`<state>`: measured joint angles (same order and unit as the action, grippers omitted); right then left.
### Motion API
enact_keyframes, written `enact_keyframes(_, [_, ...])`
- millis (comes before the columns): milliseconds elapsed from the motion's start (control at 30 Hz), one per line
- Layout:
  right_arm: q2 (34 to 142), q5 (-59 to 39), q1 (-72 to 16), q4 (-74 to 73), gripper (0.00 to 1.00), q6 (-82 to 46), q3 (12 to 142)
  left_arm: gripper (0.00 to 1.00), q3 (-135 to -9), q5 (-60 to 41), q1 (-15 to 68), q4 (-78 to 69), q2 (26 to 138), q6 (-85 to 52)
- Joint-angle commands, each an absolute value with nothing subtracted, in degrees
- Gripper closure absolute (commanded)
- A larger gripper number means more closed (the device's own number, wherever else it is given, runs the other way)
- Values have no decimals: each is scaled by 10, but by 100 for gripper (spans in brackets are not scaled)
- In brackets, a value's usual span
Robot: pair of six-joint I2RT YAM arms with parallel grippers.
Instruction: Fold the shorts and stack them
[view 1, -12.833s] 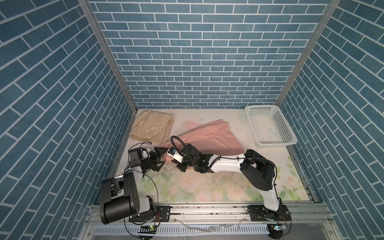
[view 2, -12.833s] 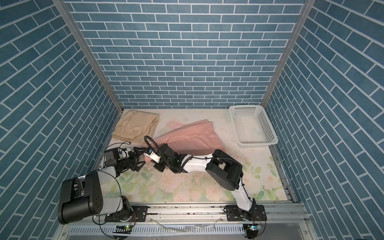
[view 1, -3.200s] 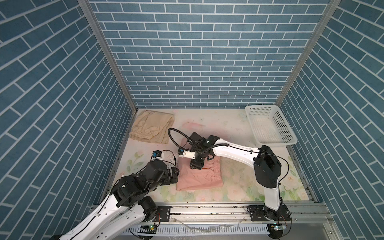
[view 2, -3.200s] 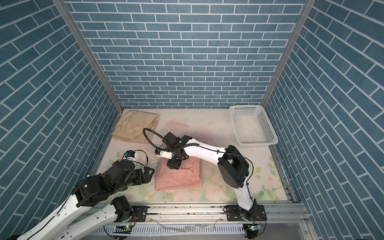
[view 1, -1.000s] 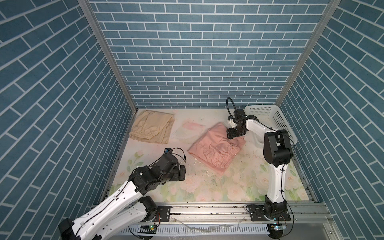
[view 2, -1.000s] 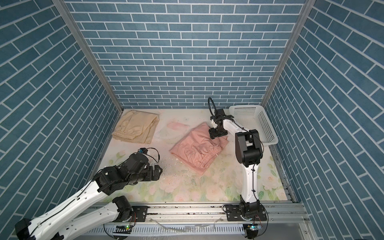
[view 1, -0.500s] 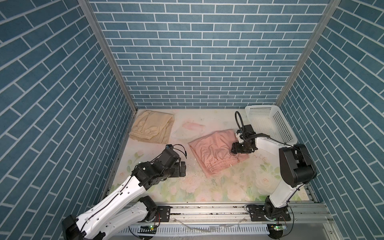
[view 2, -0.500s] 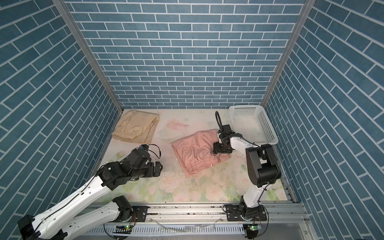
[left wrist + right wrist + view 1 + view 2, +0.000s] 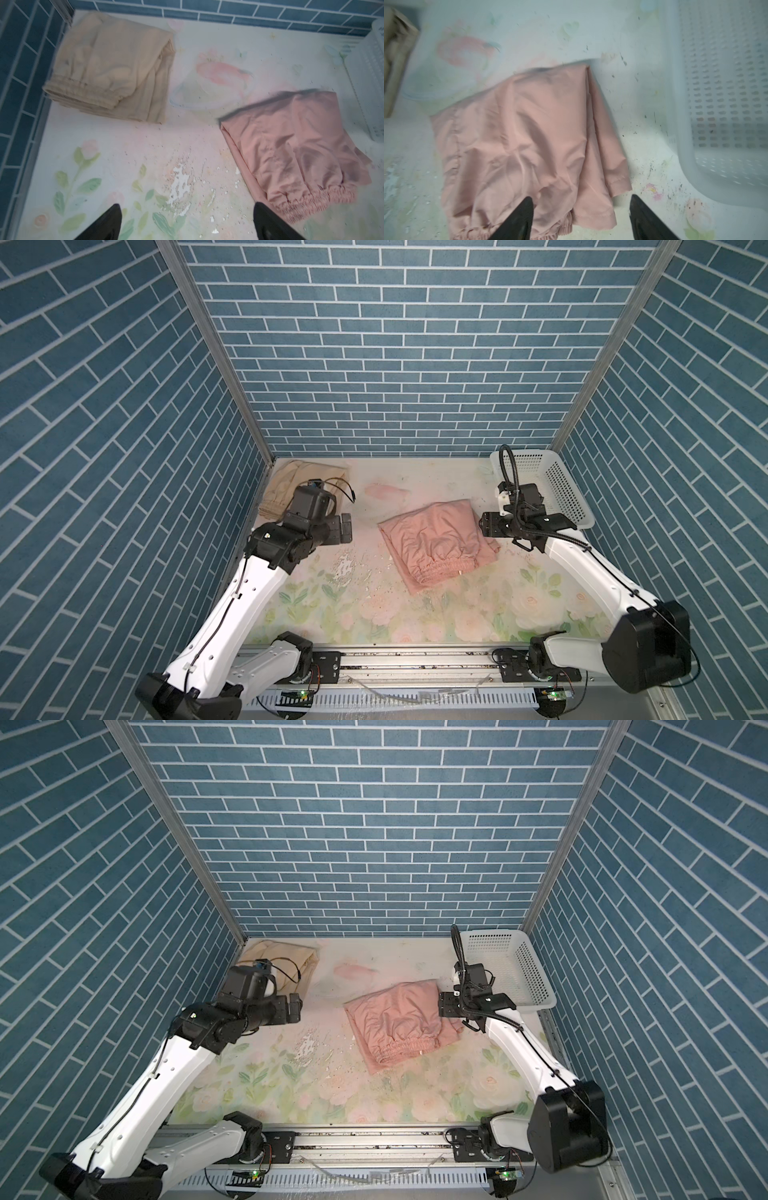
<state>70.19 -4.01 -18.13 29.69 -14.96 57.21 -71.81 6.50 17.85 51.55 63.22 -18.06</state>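
At the centre of the bench, the salmon shorts lie folded, with the elastic waist toward the near edge. The beige shorts lie folded in the far left corner, well apart. The left gripper is released and empty, between the two garments. The right gripper is released at the salmon shorts' right edge, near the white basket.

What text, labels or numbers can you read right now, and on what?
None readable.
The pink shorts, beige shorts, basket and mat show no writing.
Small pale marks on the left arm and right arm are too small to read.
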Motion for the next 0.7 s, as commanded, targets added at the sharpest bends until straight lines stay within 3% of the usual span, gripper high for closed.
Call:
enact_keyframes(0, [645,-109,-185,288,26,-141,555,0,-759,64,103,502,689,-73])
enact_keyframes(433, [592,-227,-237,200,27,-134,466,0,-909,-35,-46,353,1006,38])
enact_keyframes(667, [585,-219,-242,181,27,-147,450,0,-1073,-31,-69,416,1203,75])
